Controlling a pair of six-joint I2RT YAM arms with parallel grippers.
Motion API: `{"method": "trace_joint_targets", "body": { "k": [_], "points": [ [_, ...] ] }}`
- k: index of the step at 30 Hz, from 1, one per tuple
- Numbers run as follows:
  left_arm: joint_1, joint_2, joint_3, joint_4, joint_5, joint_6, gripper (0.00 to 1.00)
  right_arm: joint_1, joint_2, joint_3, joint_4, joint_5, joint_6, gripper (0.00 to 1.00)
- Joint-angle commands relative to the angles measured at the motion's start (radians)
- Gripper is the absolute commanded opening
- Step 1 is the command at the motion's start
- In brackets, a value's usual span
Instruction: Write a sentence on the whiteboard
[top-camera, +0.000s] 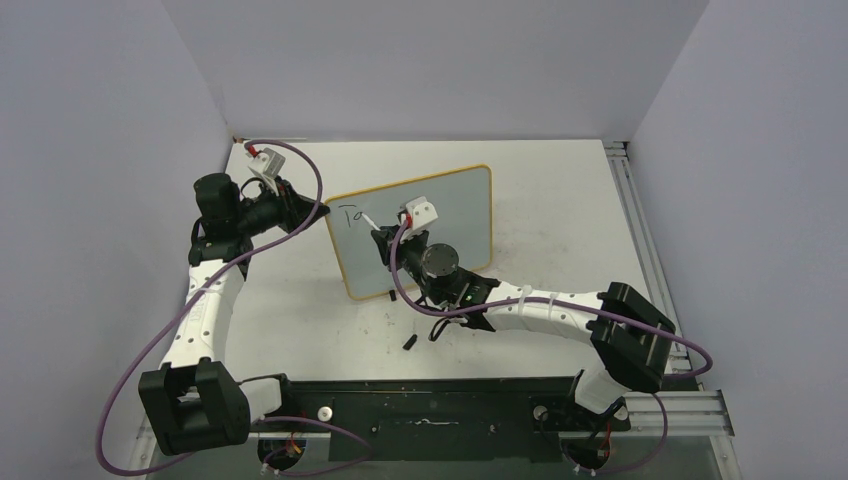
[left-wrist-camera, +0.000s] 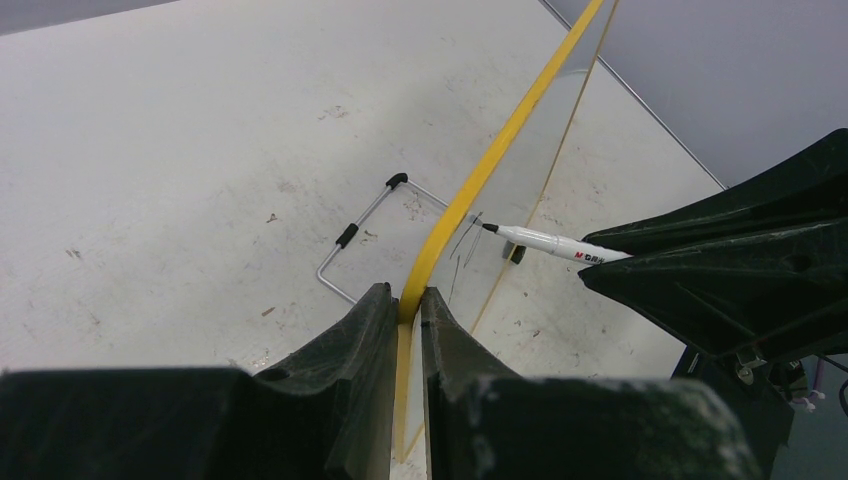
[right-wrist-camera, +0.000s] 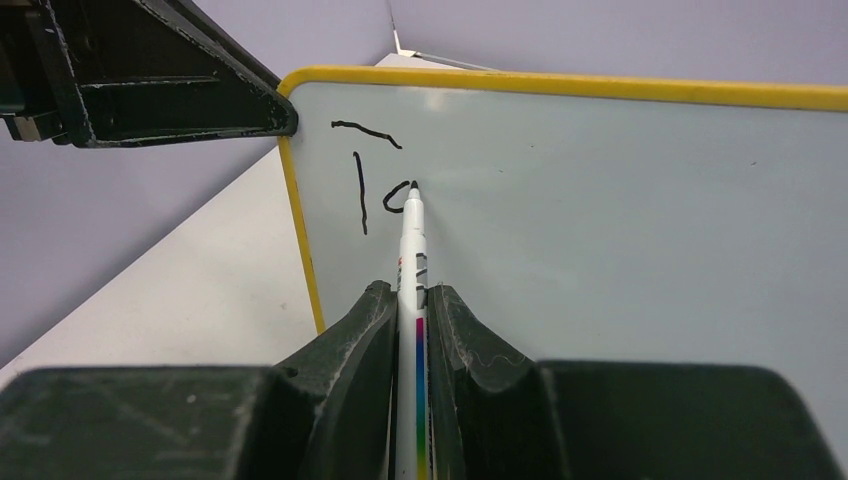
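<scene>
— Where is the whiteboard (top-camera: 465, 215)?
— We see it standing on the table (top-camera: 560, 200). The left jaws pinch its yellow edge.
— And the sentence (right-wrist-camera: 360, 190)?
— We read only "To". The right jaws squeeze the pen (right-wrist-camera: 412, 240), tip on the board. Its back end is hidden from us.

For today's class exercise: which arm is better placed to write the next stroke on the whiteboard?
Right. The right tool grips the marker, tip on the whiteboard; the left tool clamps its frame.
</scene>
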Motion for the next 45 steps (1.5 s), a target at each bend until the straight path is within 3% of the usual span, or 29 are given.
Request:
{"method": "trace_joint_targets", "body": {
  "k": [1,17,45],
  "points": [
    [0.012,-0.01,0.008,0.003,0.008,0.006,0.0,-0.007,-0.007,0.047,0.062,-0.013,-0.007,0.05],
    [0.013,-0.008,0.008,0.003,0.002,0.007,0.0,-0.001,-0.088,-0.014,0.062,-0.018,-0.014,0.05],
    [0.016,-0.005,0.008,0.002,0.001,0.007,0.0,-0.05,-0.058,-0.032,0.055,-0.057,0.003,0.05]
  ]
}}
